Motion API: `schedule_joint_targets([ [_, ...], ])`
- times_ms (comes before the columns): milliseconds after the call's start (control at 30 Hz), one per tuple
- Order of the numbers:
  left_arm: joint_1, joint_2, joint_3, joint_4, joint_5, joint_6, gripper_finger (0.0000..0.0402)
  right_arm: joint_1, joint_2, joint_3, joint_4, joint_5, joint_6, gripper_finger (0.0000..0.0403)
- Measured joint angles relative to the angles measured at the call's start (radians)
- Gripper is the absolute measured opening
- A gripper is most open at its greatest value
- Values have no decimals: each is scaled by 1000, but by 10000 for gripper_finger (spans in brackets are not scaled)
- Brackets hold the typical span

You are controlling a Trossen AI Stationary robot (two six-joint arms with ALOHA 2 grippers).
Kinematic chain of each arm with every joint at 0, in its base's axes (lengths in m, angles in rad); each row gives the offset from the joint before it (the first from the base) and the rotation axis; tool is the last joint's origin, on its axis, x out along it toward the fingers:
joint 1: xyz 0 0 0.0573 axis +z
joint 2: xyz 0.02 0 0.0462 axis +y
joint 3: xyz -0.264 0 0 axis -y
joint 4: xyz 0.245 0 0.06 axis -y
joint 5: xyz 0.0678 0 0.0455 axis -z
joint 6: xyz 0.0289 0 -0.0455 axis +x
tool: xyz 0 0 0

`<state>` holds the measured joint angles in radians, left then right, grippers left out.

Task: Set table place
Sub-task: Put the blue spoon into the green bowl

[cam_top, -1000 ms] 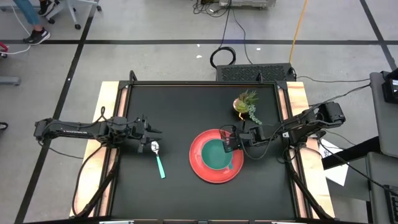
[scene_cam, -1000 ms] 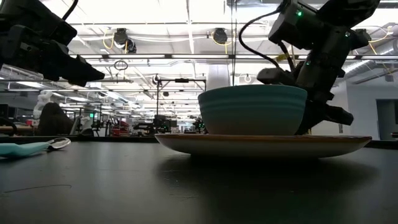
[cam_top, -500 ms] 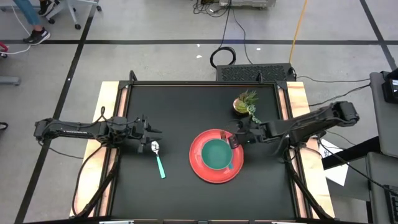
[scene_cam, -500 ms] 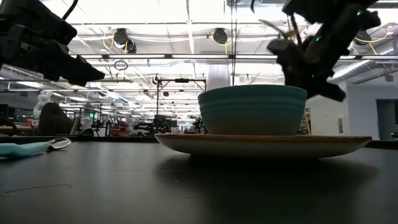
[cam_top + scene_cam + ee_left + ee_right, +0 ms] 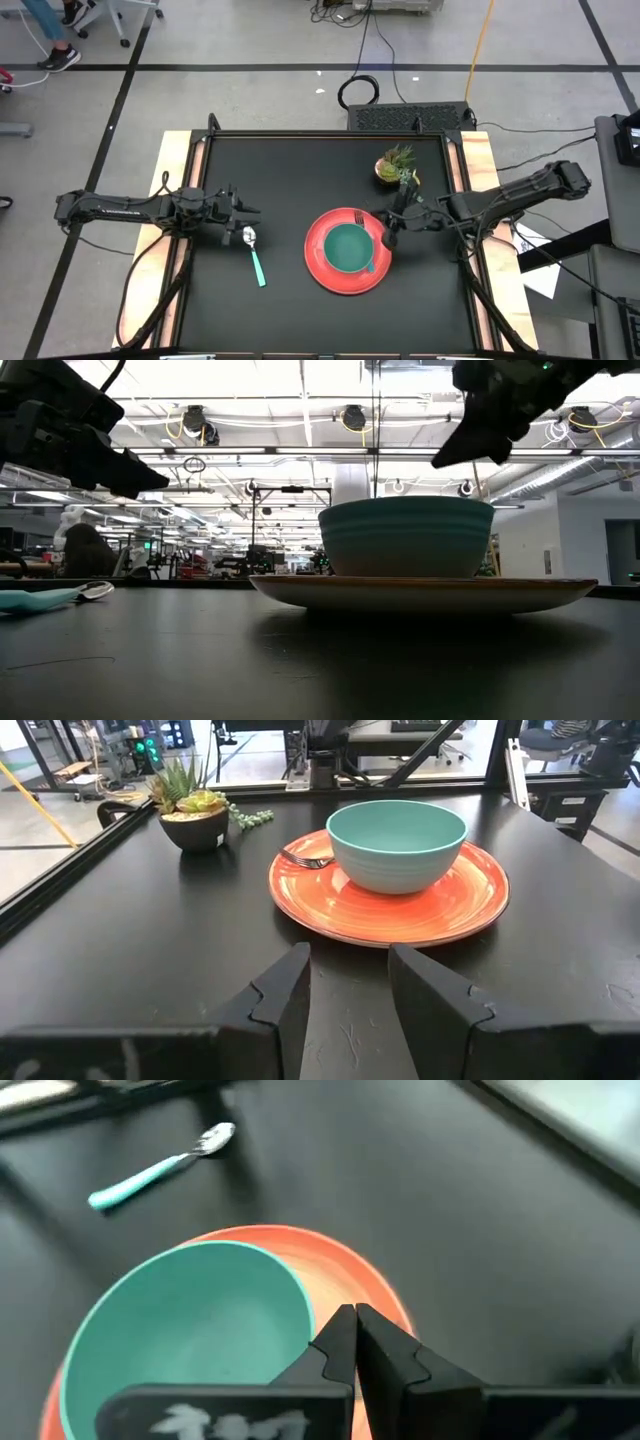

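Note:
A round red plate (image 5: 322,268) lies on the black table (image 5: 290,170) with a teal bowl (image 5: 348,248) standing in its middle. A fork (image 5: 306,859) lies on the plate's far part, mostly hidden behind the bowl. A teal-handled spoon (image 5: 254,257) lies flat on the table left of the plate. My right gripper (image 5: 389,237) is shut and empty, raised above the plate's right rim; it also shows in its wrist view (image 5: 355,1342). My left gripper (image 5: 243,214) is open and empty, just beyond the spoon's bowl end.
A small potted green plant (image 5: 397,167) stands at the far right, close behind my right arm. Light wooden strips (image 5: 176,190) run along the table's left and right sides. Bare black tabletop lies near and far of the plate.
My right gripper has risen from beside the bowl at the plate's far right part and drawn back toward the table's right edge. Plate, bowl, fork and spoon have stayed in place.

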<state>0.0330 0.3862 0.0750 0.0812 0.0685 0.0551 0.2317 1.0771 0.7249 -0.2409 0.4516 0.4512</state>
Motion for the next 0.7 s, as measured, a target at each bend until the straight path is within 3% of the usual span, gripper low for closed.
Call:
schedule_joint_targets([
  [100, 0, 0, 0, -1, -14, 0, 143, -4, -1, -40, 101, 0, -147, 0],
  [233, 0, 0, 0, -5, -53, 0, 143, -38, -28, -189, 424, -20, -289, 0],
  [367, 0, 0, 0, -9, -67, -6, 143, -89, -95, -369, 660, -63, -306, 0],
  [533, 0, 0, 0, -10, -71, 1, 143, -121, -217, -511, 702, -67, -323, 0],
  [700, 0, 0, 0, -10, -71, 15, 143, -121, -336, -564, 719, -67, -417, 0],
])
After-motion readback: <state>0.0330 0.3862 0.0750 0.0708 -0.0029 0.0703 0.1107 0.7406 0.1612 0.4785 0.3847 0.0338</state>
